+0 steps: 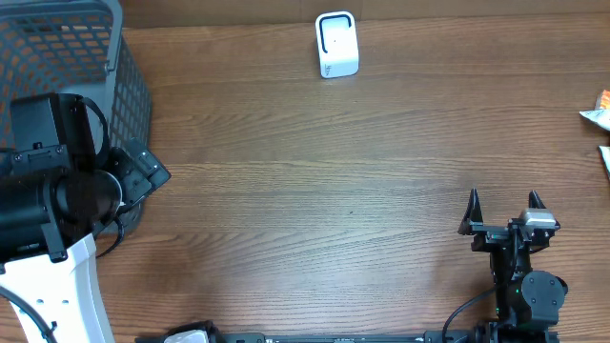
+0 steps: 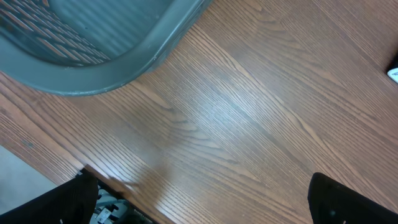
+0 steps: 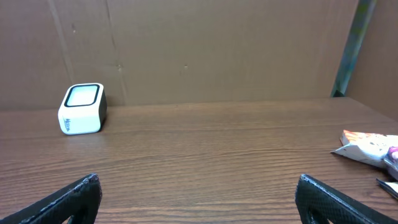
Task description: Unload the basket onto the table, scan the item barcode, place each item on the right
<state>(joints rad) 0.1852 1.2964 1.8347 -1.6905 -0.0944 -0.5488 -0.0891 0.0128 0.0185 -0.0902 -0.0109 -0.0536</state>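
Note:
The white barcode scanner (image 1: pixel 335 44) with a dark-rimmed window stands at the table's far edge; in the right wrist view the scanner (image 3: pixel 83 109) sits far left. An orange-and-white packet (image 1: pixel 599 112) lies at the table's right edge, and the packet (image 3: pixel 367 144) shows right of my right gripper. My right gripper (image 1: pixel 503 200) is open at the near right, with nothing between its fingers (image 3: pixel 198 183). My left gripper (image 1: pixel 145 176) hovers beside the basket, open and empty (image 2: pixel 205 199) over bare wood.
A grey mesh basket (image 1: pixel 119 38) fills the far left corner; its rim (image 2: pixel 124 68) curves just ahead of my left gripper. A second item (image 1: pixel 606 157) peeks in at the right edge. A cardboard wall (image 3: pixel 199 50) backs the table.

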